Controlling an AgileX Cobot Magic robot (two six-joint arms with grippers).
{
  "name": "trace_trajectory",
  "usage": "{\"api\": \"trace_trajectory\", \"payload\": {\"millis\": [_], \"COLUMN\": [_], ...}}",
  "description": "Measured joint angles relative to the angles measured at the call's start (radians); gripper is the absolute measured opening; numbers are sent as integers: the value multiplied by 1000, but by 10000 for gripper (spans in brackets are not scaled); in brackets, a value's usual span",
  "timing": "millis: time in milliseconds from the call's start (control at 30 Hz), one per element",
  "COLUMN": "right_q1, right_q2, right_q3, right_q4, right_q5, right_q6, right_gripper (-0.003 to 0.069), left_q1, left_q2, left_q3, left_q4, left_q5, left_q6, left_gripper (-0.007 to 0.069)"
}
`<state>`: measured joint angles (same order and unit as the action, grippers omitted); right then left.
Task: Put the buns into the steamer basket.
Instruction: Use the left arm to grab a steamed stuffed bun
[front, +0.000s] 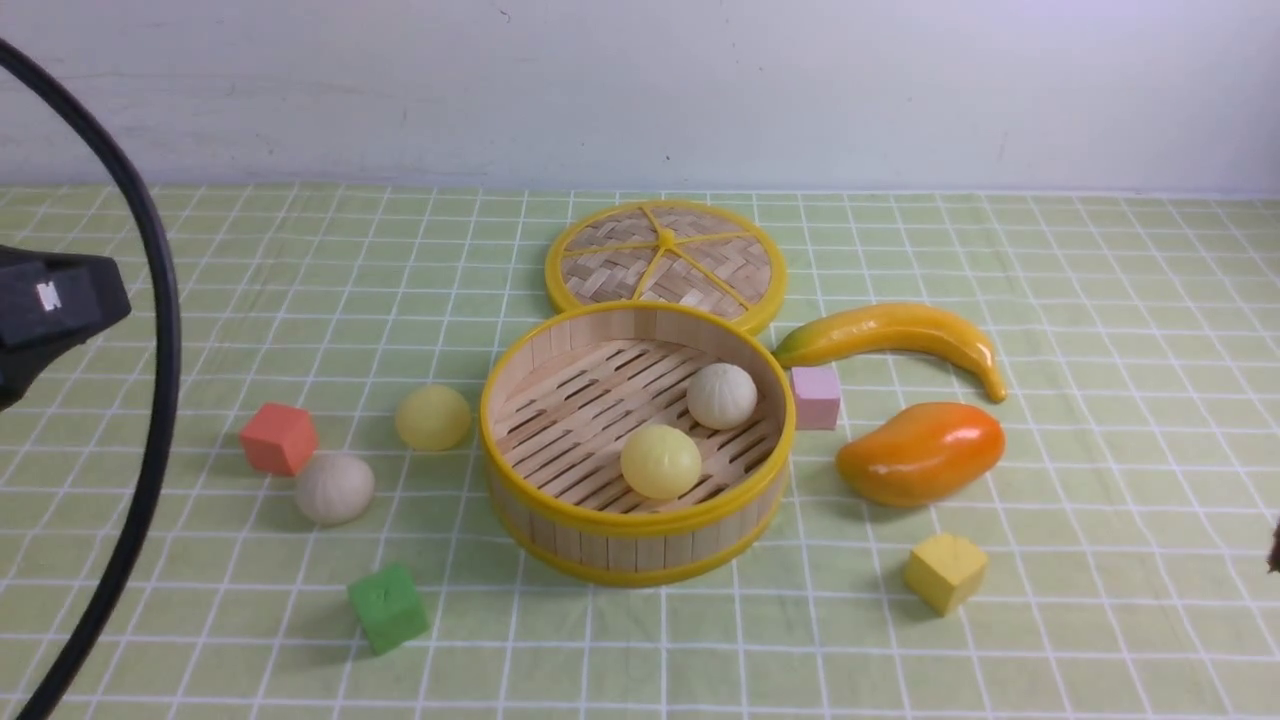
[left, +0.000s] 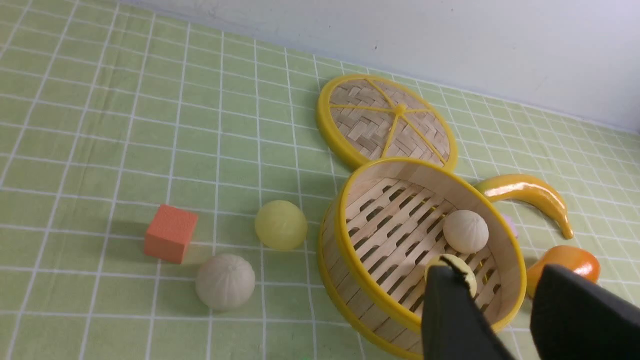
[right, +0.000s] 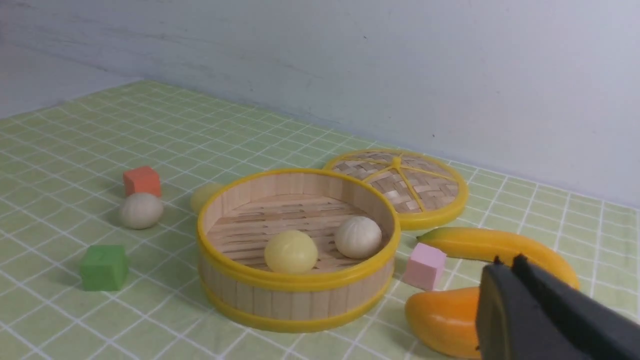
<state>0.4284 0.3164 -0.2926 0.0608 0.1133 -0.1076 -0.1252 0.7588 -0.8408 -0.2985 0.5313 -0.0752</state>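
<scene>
Front view: steamer basket (front: 637, 545), wooden-slat wall with yellow rims, holds one smooth pale-yellow bun (front: 660, 461) and one pleated off-white bun (front: 721, 396). Second yellow bun (front: 432, 417) and second off-white bun (front: 334, 487) sit outside on its left, near the orange cube (front: 279, 437). Left gripper (left: 500, 276) jaws apart, empty; right gripper (right: 509, 263) closed, empty.

The round bamboo steamer basket (front: 640, 545) holds a smooth pale yellow bun (front: 660, 461) at 5 o'clock on its floor and a pleated off-white bun (front: 721, 396) at 2 o'clock. Around the basket: flat woven lid (front: 665, 265) at 12, second pale yellow bun (front: 432, 417) at 9, second off-white bun (front: 334, 487) at 8, pink cube (front: 816, 396) and glossy orange mango (front: 920, 453) at 3.
</scene>
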Motion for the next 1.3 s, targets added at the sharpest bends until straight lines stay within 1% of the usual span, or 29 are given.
{"api": "trace_trajectory", "payload": {"millis": [33, 67, 100, 267, 333, 367, 400, 433, 467, 533, 600, 733, 900, 1000, 1167, 1233, 1300], "right_q1": [-67, -84, -160, -386, -446, -488, -493, -525, -527, -544, -545, -545, -545, -545, -545, -545, -545], "right_q2": [-71, -78, -133, -273, -307, -321, -322, -326, -326, -327, -327, -327, -327, -327, -327, -327, -327], "right_q3": [37, 41, 78, 232, 282, 308, 310, 318, 320, 320, 316, 313, 312, 312, 312, 312, 312], "right_q4": [0, 0, 0, 0, 1, 4, 4, 7, 7, 11, 11, 11, 11, 11, 11, 11, 11], "right_q5": [1, 1, 2, -4, -1, 41, 51, 119, 126, 227, 254, 269, 273, 273, 273, 273, 273], "right_q6": [0, 0, 0, 0, 0, 0, 0, 0, 0, 0, 0, 0, 0, 0, 0, 0, 0], "right_gripper": [2, 2, 3, 8, 11, 11, 11, 11, 11, 12, 14, 20, 25, 29, 32, 32, 36], "left_q1": [0, 0, 0, 0, 0, 0, 0, 0, 0, 0, 0, 0, 0, 0, 0, 0, 0], "left_q2": [0, 0, 0, 0, 0, 0, 0, 0, 0, 0, 0, 0, 7, 33, 188, 286, 379], "left_q3": [0, 0, 0, 0, 0, 0, 0, 0, 0, 0, 0, 0, 0, -1, -9, -46, -108], "left_q4": [-9, -11, -16, -18, -18, -18, -18, -18, -17, 0, 18, 47, 41, 26, 31, 46, 64], "left_q5": [2, 2, 2, 4, 5, 6, 6, 6, 4, -7, -16, -34, -77, -79, -41, -10, 36], "left_q6": [0, 0, 0, 0, 0, 0, 0, 0, 0, 0, 0, 0, -8, -39, -160, -203, -222], "left_gripper": [238, 238, 238, 238, 238, 238, 238, 238, 238, 238, 238, 238, 238, 238, 238, 238, 238]}}
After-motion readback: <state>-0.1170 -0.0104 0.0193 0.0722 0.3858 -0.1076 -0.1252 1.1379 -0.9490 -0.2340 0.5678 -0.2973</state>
